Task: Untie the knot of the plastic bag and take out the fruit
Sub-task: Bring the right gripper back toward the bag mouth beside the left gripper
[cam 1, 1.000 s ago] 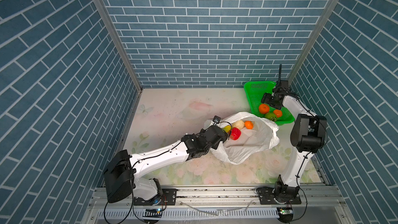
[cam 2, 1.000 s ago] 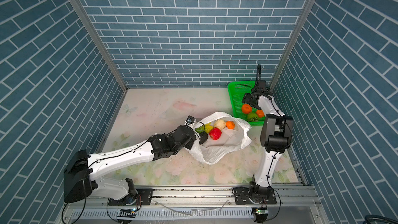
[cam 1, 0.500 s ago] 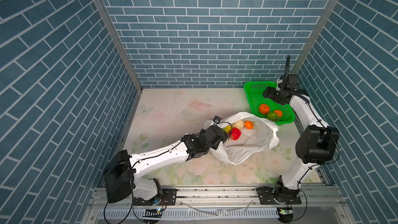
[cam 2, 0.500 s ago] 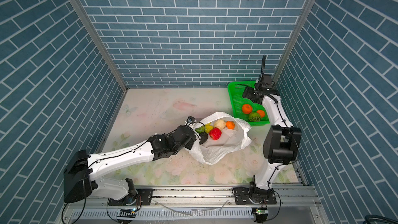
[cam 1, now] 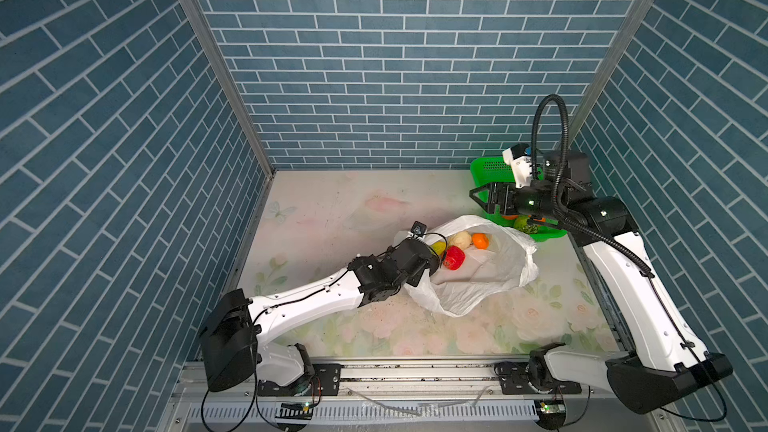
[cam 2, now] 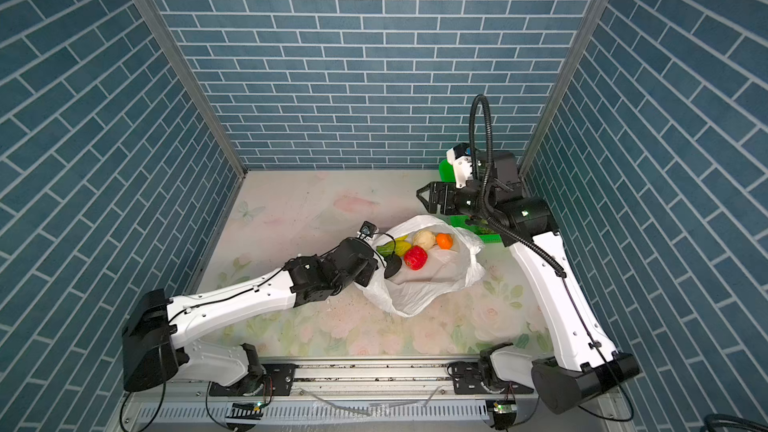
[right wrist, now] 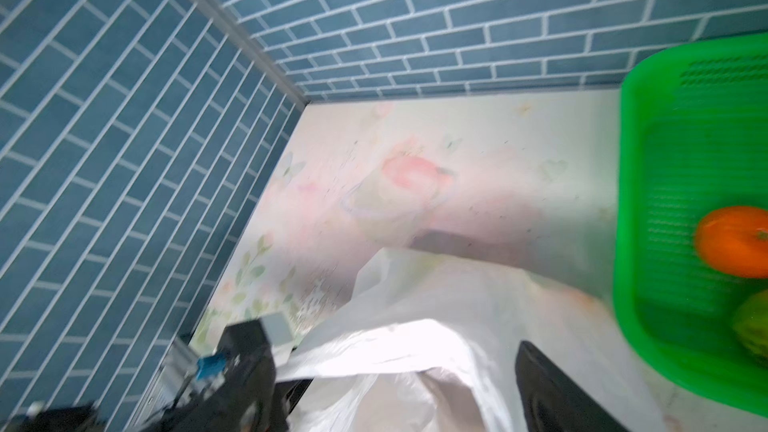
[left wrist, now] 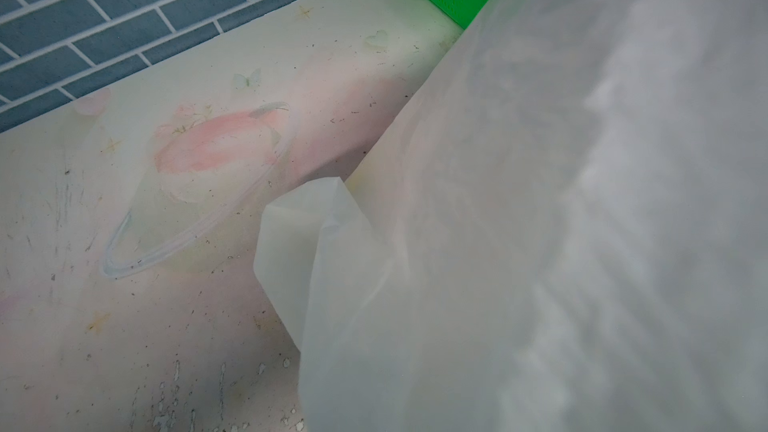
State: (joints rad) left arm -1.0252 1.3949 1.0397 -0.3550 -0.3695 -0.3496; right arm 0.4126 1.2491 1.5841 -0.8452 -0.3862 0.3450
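Observation:
The plastic bag (cam 1: pixel 478 284) lies in the middle of the table with its mouth gaping; no knot shows. The fruit lies inside it: a red strawberry-like one (cam 1: pixel 454 258), a cream one (cam 1: pixel 461 238), an orange (cam 1: pixel 480 241) and a yellow banana (cam 2: pixel 401 245). My left gripper (cam 1: pixel 432 261) is shut on the bag's left rim, and bag film (left wrist: pixel 540 222) covers most of the left wrist view. My right gripper (cam 1: pixel 478 200) hangs open and empty above the bag's far rim, beside the basket. One of its fingers (right wrist: pixel 552 392) shows over the bag (right wrist: pixel 415 326).
A green basket (cam 1: pixel 484 168) stands at the back right, largely behind my right arm. It holds two oranges (right wrist: pixel 735 241) and a green fruit (right wrist: pixel 754 326). Brick walls close in three sides. The left arm's wrist camera (right wrist: pixel 249 363) sits close to the bag's rim.
My right gripper has lifted out of the basket and swung left to the bag's far rim, still open. The left arm and the bag have not moved.

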